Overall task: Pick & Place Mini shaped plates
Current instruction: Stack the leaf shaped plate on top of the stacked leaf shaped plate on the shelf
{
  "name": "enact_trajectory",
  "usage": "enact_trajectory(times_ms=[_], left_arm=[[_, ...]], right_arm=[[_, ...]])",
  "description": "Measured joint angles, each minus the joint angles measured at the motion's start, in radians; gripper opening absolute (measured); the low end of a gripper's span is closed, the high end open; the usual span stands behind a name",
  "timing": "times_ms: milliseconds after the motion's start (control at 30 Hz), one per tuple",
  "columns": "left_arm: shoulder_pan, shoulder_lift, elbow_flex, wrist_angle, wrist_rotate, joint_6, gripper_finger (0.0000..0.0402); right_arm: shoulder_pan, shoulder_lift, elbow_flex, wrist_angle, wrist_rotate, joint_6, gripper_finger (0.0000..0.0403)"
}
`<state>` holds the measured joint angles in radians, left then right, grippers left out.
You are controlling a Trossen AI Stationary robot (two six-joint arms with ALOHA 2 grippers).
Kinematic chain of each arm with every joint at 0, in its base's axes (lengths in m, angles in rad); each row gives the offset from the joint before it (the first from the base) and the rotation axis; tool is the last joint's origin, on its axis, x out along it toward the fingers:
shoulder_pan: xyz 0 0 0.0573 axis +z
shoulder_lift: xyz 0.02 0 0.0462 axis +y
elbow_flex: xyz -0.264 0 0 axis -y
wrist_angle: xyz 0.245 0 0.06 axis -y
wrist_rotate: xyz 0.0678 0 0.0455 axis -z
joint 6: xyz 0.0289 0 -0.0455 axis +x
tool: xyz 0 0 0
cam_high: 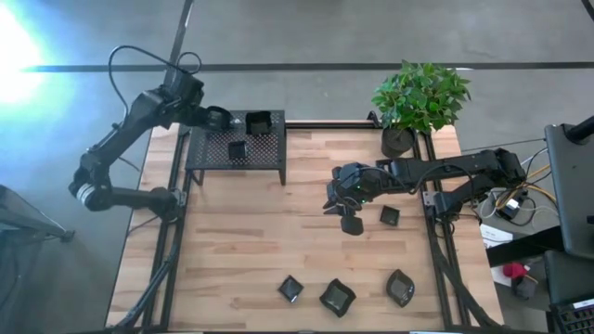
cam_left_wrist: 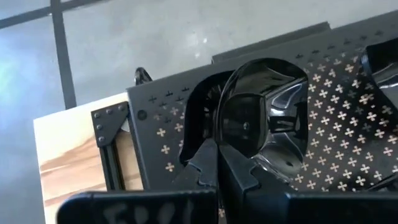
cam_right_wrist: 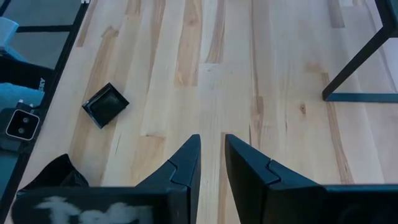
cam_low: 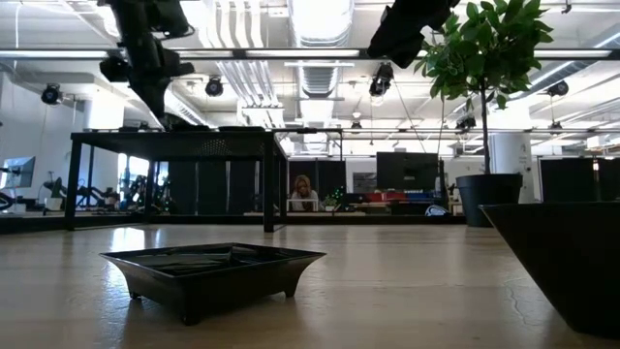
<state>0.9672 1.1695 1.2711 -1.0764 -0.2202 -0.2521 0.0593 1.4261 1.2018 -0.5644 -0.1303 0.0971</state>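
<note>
My left gripper (cam_high: pixel 215 118) is over the far-left part of the black perforated stand (cam_high: pixel 206 156), shut on a rounded glossy black dish (cam_left_wrist: pixel 261 118). Two more small dishes sit on the stand top, a square one (cam_high: pixel 258 122) and a smaller one (cam_high: pixel 238 148). My right gripper (cam_right_wrist: pixel 212 158) hovers over the table's middle (cam_high: pixel 345 197), empty, with only a narrow gap between its fingers. A small square dish (cam_right_wrist: pixel 106 104) lies on the wood beside it (cam_high: pixel 390 216). Three dishes lie near the front edge (cam_high: pixel 290 289), (cam_high: pixel 337 297), (cam_high: pixel 400 288). My left gripper pinches the rounded dish by its rim (cam_left_wrist: pixel 225 144) between its two fingers. The dish is tilted, its hollow side turned toward the wrist camera, above the stand's perforated top. Whether its lower edge touches the stand, I cannot tell.
A potted plant (cam_high: pixel 418 97) stands at the far right corner. In the low view one dish (cam_low: pixel 213 267) sits close in front, and another dark dish (cam_low: pixel 567 262) fills the right. Bare wood lies between the stand and the front dishes. A person shows in the room behind.
</note>
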Motion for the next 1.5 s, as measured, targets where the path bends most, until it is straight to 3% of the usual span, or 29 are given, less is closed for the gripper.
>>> enact_trajectory(times_ms=[700, 1067, 1500], left_arm=[[0.000, 0.037, 0.003, 0.005, -0.005, 0.041, 0.0001], [0.000, 0.038, 0.003, 0.013, -0.015, 0.047, 0.0076], [0.000, 0.038, 0.021, 0.025, -0.042, 0.125, 0.0083]], right_arm=[[0.000, 0.000, 0.000, 0.000, -0.001, 0.000, 0.0068], [0.000, 0.000, 0.015, 0.000, 0.000, 0.000, 0.0068], [0.000, 0.000, 0.021, 0.000, 0.000, 0.000, 0.0068]])
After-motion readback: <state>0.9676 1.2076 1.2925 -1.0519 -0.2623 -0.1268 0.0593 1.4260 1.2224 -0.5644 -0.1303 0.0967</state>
